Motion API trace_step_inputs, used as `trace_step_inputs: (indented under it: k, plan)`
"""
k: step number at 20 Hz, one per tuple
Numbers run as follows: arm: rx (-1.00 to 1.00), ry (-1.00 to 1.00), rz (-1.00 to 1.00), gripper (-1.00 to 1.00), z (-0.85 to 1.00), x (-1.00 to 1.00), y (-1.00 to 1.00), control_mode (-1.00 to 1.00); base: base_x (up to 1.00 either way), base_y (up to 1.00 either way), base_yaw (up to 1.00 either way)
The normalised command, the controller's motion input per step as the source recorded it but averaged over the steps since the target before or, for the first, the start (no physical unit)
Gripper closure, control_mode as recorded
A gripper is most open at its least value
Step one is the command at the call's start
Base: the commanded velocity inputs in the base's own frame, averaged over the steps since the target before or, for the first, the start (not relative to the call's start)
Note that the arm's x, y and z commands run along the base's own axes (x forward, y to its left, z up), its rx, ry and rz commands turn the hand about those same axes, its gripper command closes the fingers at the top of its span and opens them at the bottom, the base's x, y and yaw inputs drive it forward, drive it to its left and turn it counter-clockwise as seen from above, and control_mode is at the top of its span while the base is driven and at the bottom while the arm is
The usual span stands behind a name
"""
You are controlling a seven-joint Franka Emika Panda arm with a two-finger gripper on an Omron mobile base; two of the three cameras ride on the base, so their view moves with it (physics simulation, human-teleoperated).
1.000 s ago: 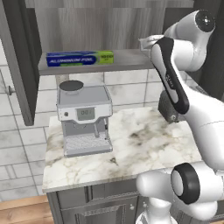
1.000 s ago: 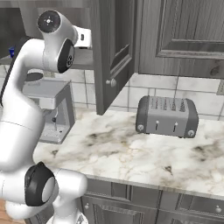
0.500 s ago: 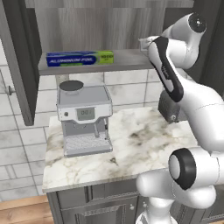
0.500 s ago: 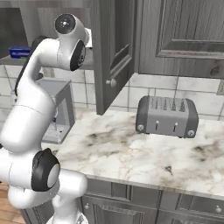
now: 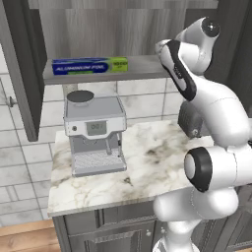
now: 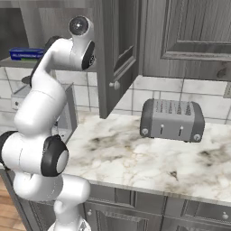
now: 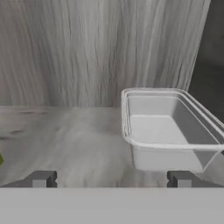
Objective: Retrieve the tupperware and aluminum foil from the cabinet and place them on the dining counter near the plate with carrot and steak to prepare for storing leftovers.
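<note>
Tupperware (image 7: 170, 131), a small translucent grey-white plastic container, sits empty near the right end of the grey cabinet shelf (image 7: 65, 131), likely light, thin-walled and slippery, best pinched across a rim wall by the spread gripper (image 7: 111, 179) just before it.

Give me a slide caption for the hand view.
Open gripper faces an empty tupperware sitting on the grey cabinet shelf, ahead and to the right of the fingertips.

Translucent tupperware (image 7: 168, 131) upright on cabinet (image 5: 147, 69) shelf, blue aluminum foil (image 5: 89, 65) lying flat
</note>
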Motion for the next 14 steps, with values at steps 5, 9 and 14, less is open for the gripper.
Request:
trace_step_inputs:
  k: [5,9,14]
  plan:
    - [0.00,0.03,0.00,-1.00,0.00,0.61,-0.07,-1.00,0.00,0.00,0.00]
    - [0.00,0.06,0.00,-1.00,-0.03,0.63,-0.06,-1.00,0.00,0.00,0.00]
    - [0.00,0.07,0.00,-1.00,-0.15,0.57,-0.08,-1.00,0.00,0.00,0.00]
